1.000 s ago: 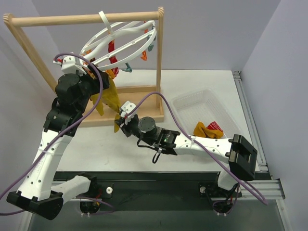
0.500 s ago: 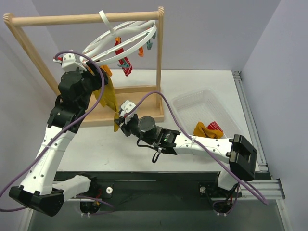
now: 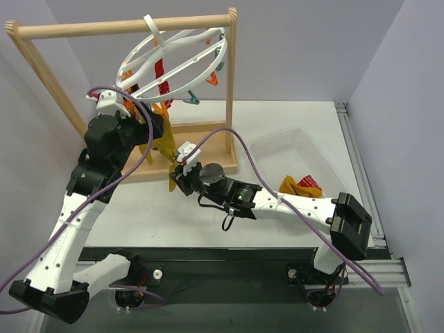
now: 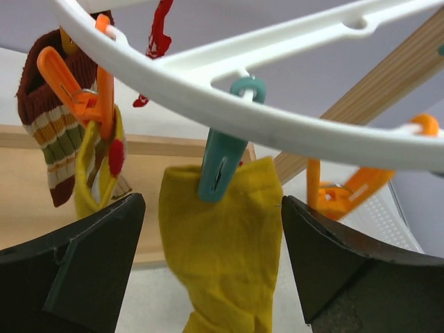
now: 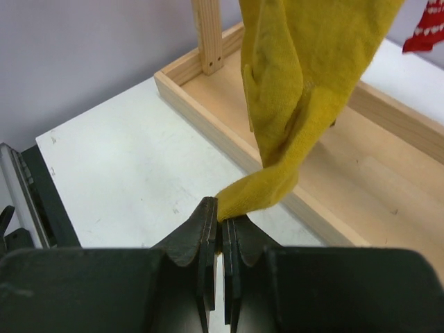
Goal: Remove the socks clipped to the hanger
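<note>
The left claw [image 4: 211, 232] is spread wide on either side of a yellow sock [image 4: 222, 263], with nothing gripped. The sock is hung from a teal clip [image 4: 220, 166] on the hanger [image 4: 298, 135]. Its lower tip is pinched in the right claw [image 5: 220, 223], closed tight on it over the desk [image 5: 125, 159]. Freeing this 1 sock is judged the step in hand. Next, the clip should be braced or squeezed while the sock is drawn down, then carried to the basket [image 3: 277, 147].

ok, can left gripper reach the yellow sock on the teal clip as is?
Probably yes: the left gripper is open, fingers either side of the yellow sock just below the teal clip, nothing between them.
</note>
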Tool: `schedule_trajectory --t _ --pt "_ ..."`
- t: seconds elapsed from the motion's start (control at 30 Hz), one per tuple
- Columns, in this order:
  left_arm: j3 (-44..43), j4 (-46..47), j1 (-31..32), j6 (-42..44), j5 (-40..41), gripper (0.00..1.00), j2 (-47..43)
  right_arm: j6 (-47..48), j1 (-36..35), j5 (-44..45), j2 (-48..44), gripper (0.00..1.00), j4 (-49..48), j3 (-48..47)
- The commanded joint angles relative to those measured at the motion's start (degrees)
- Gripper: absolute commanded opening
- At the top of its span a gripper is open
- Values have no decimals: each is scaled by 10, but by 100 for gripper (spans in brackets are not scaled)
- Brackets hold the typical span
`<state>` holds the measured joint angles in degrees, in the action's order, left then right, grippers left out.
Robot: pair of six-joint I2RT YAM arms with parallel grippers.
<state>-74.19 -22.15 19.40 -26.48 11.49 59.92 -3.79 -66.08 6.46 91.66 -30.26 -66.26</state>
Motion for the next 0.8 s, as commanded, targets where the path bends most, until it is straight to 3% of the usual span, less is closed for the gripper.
schedule_trajectory --t 0.0,0.13,0.33,0.47,0.6,0.77 --pt "-2 -36 1 28 -33 92 -56 -54 30 -56 -42 0 38 -28" --pt "-8 -68 1 26 -83 94 -72 -115 67 -135 -65 0 105 -41" --pt "-41 -93 -7 9 -90 94 -90 -142 94 -270 -104 0 187 -56" --pt "-102 -97 -11 -16 -156 93 -75 -193 110 -356 -124 0 208 -73" --pt "-155 -99 -11 -52 -170 93 -57 -263 140 -455 -135 0 210 -91" --pt "-138 -78 -12 -79 -176 93 -60 -334 189 -519 -147 0 192 -112"
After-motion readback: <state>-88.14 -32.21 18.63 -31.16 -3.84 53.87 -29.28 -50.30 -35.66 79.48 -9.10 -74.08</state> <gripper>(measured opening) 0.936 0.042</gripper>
